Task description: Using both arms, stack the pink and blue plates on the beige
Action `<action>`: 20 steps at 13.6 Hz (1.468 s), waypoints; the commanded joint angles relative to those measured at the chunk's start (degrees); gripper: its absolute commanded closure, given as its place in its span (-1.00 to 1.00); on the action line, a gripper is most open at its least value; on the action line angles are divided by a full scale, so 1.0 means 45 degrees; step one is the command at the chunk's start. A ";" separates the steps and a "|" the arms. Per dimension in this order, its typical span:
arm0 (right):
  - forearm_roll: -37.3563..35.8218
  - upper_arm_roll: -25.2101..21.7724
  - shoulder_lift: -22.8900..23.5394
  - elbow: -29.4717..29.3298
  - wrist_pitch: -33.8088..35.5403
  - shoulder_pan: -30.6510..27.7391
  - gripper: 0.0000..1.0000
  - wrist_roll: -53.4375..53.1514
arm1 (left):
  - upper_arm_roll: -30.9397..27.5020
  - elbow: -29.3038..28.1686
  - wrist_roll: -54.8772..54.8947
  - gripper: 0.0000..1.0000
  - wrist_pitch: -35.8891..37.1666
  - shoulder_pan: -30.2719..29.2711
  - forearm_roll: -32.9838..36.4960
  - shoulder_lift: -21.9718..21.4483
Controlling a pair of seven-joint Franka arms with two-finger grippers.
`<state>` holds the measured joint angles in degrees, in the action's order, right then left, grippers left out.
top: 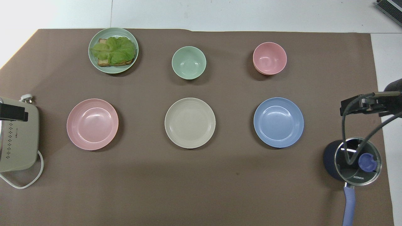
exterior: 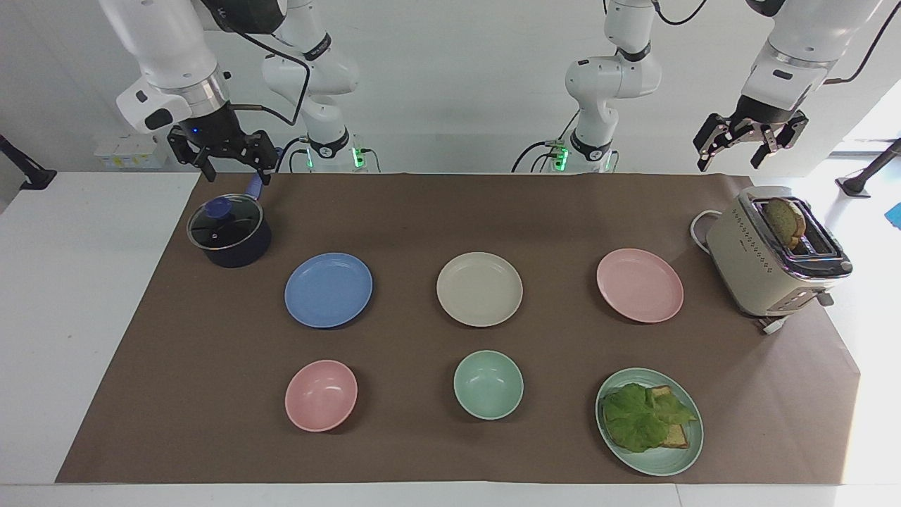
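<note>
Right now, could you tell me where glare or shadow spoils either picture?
Facing view: daylight washes out the table's corner at the left arm's end, beside the toaster. Overhead view: the same glare bleaches the corner by the green plate; the pot's glass lid mirrors a cable, and soft highlights sit on the pink plate and blue plate.

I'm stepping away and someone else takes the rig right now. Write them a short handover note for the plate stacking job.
Left claw: open, empty, raised over the table edge by the toaster.
Right claw: open, empty, raised above the lidded pot.
Plates lie in one row: beige plate in the middle, pink plate toward the left arm's end, blue plate toward the right arm's end. All are bare and apart.
Done: nothing stacked.
Left: put the pink and blue plates onto the beige one.
</note>
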<state>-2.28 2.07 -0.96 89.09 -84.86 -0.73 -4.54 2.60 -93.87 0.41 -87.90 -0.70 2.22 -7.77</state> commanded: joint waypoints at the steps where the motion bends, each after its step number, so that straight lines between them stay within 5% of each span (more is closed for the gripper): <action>1: -0.0041 0.0027 -0.0334 0.0398 -0.0030 -0.0189 -1.00 -0.0065 | 0.0047 0.0117 -0.0131 -1.00 0.0198 -0.0039 0.0209 -0.0071; 10: -0.0041 0.0027 -0.0334 0.0398 -0.0011 -0.0209 -1.00 -0.0046 | 0.0067 0.0059 -0.0189 -1.00 0.0140 -0.0038 0.0189 -0.0090; 20: -0.0041 0.0027 -0.0334 0.0398 -0.0010 -0.0209 -1.00 -0.0065 | -0.0050 -0.4117 -0.1785 -1.00 -0.3647 -0.1192 -0.0319 0.1100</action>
<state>-2.28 2.01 -1.03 89.27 -84.86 -1.15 -4.54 1.93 -109.32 -3.60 -101.57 -5.56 1.69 -2.69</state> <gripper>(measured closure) 0.000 0.000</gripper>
